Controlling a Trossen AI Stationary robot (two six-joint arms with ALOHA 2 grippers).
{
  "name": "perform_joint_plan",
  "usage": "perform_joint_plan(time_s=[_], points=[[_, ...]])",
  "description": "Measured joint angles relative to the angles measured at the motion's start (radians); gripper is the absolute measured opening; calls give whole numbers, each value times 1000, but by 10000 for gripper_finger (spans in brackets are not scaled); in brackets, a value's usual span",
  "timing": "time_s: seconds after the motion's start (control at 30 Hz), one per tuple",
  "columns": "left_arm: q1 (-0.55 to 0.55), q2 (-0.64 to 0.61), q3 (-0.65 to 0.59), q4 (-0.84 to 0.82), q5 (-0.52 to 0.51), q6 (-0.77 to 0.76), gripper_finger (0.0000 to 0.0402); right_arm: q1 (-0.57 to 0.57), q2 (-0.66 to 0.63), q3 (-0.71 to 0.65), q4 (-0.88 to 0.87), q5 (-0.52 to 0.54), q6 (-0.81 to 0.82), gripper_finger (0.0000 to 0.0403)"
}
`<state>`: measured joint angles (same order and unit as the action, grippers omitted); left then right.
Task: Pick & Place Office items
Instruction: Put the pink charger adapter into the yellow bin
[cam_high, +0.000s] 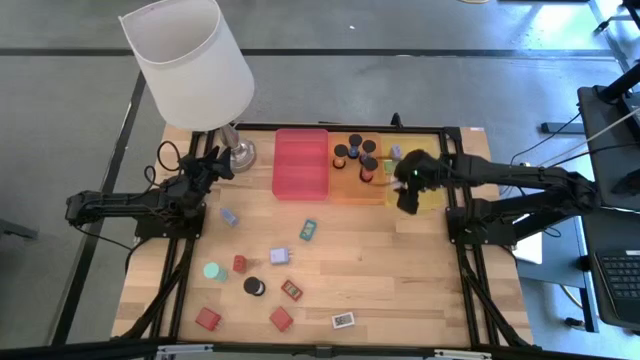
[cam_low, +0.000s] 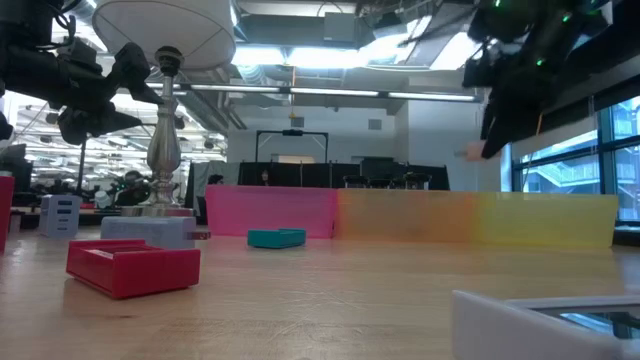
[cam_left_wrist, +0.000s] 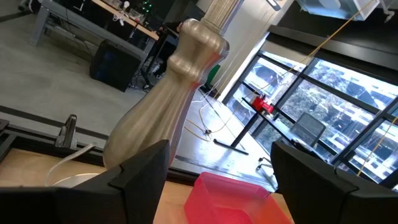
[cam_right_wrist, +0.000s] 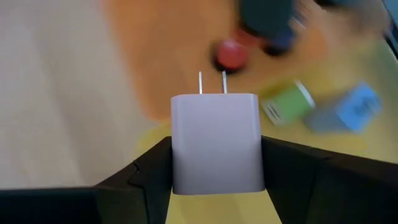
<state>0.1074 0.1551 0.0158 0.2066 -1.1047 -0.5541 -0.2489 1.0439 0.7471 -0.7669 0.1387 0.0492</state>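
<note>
My right gripper hovers over the yellow tray, shut on a pale lavender cube with two metal prongs. A green cube and a blue one lie in that tray. Pieces with black disc tops and coloured lower parts stand in the orange tray. More office items lie loose on the wood: a teal block, a lavender cube, red blocks, a white block. My left gripper is open beside the lamp base, touching nothing. My right gripper pinches the lavender cube between its two fingers, one on each opposite side face. The prongs point away from the wrist. The fingers come from above, pointing down. The cube is lifted clear above the yellow tray.
The red tray, orange tray and yellow tray sit side by side along the table's far edge. The white-shaded lamp stands at the far left corner, close to my left arm. Bare wood lies between the trays and the loose items.
</note>
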Motion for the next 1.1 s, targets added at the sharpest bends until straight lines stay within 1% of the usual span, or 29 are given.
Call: perform_joint_plan(time_s=[0.1, 0.2, 0.4, 0.5, 0.63, 0.8, 0.97, 1.03, 1.1], points=[[0, 0, 0, 0, 1, 0, 276, -99, 12, -28, 14, 2, 74, 199], [0, 0, 0, 0, 0, 0, 276, -184, 32, -74, 12, 31, 147, 199], [0, 0, 0, 0, 1, 0, 276, -301, 83, -174, 113, 48, 315, 200], [0, 0, 0, 0, 1, 0, 276, -333, 115, -202, 186, 52, 381, 203], [0, 0, 0, 0, 1, 0, 276, -371, 183, -206, 277, 72, 466, 205], [0, 0, 0, 0, 1, 0, 276, -394, 298, -206, 384, 44, 531, 206], [0, 0, 0, 0, 0, 0, 276, -394, 369, -196, 403, 63, 537, 206], [0, 0, 0, 0, 0, 0, 276, -393, 370, -193, 399, 76, 538, 209], [0, 0, 0, 0, 0, 0, 276, -393, 361, -187, 385, 67, 534, 220]])
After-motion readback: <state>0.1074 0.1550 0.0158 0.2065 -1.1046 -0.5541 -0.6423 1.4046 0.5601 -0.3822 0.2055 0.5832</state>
